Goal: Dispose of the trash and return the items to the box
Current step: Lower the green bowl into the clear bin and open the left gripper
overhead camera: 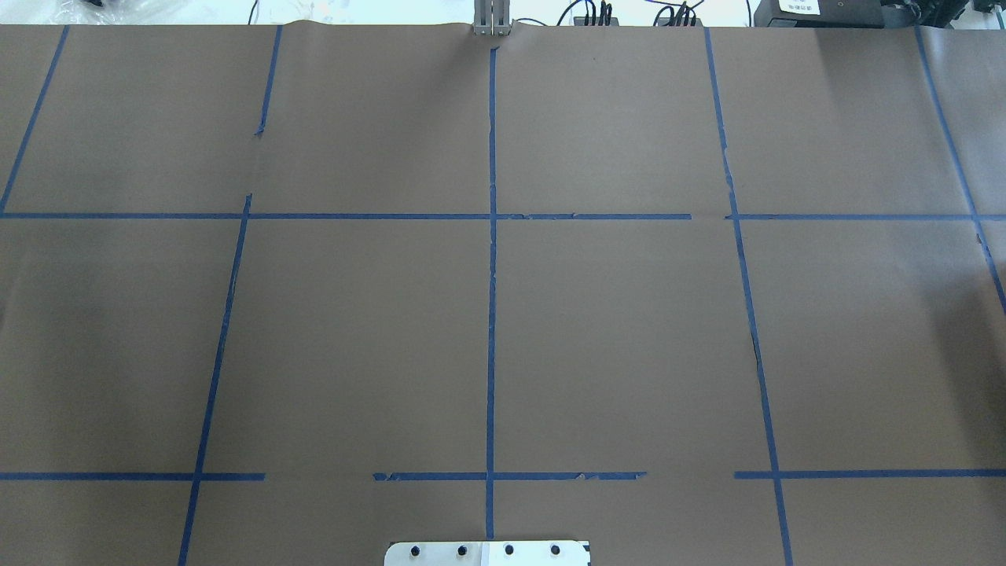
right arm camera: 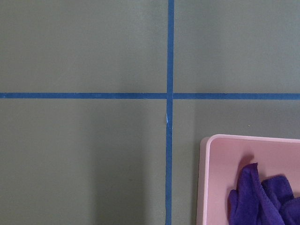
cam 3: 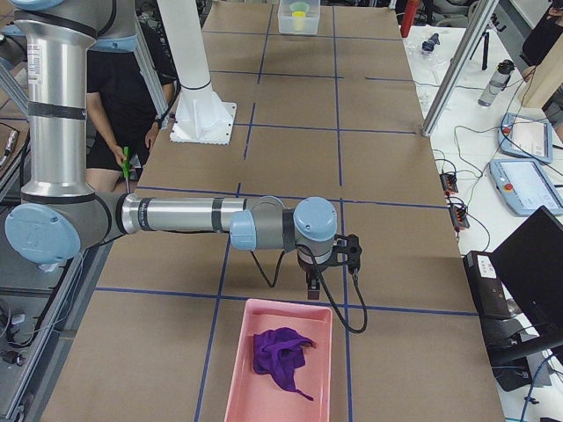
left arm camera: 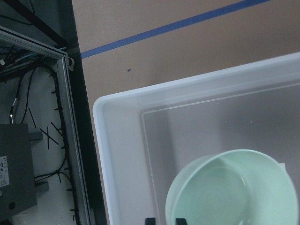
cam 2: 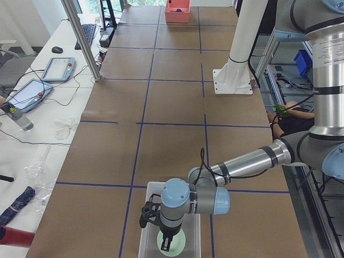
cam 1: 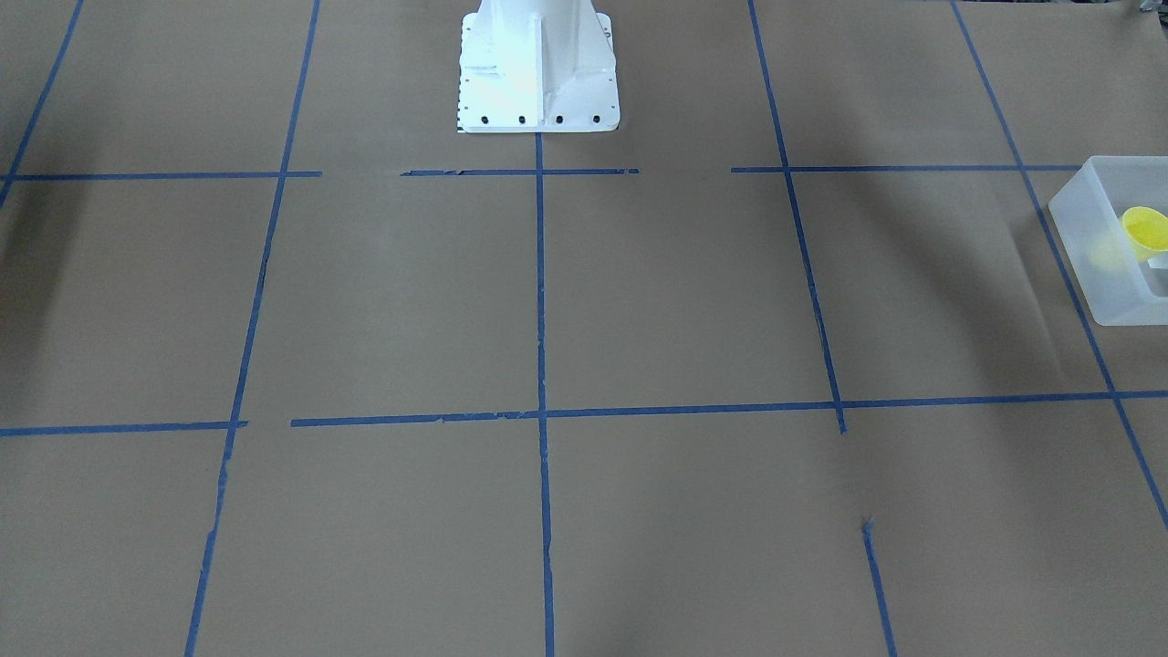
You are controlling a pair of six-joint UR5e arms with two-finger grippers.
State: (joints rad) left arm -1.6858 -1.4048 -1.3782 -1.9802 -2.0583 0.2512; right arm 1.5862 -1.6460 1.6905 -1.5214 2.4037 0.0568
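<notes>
The frosted-white box [cam 2: 146, 232] stands at the table's left end; it also shows in the front view [cam 1: 1100, 265] and the left wrist view [left arm camera: 117, 154]. The yellow cup [cam 1: 1146, 228] lies inside it. My left gripper [cam 2: 165, 243] hangs in the box, its fingertips [left arm camera: 150, 221] set on either side of the rim of the mint-green bowl [left arm camera: 234, 190], opening. The bowl [cam 2: 177, 242] is inside the box walls. My right gripper [cam 3: 312, 283] hangs over the table just beyond a pink tray; I cannot tell whether it is open or shut.
A pink tray [cam 3: 242, 369] holding a purple cloth [cam 3: 281, 356] sits at the table's right end and shows in the right wrist view [right arm camera: 211, 178]. The white robot base [cam 1: 537, 68] stands at the table's middle back edge. Blue tape lines grid the brown table.
</notes>
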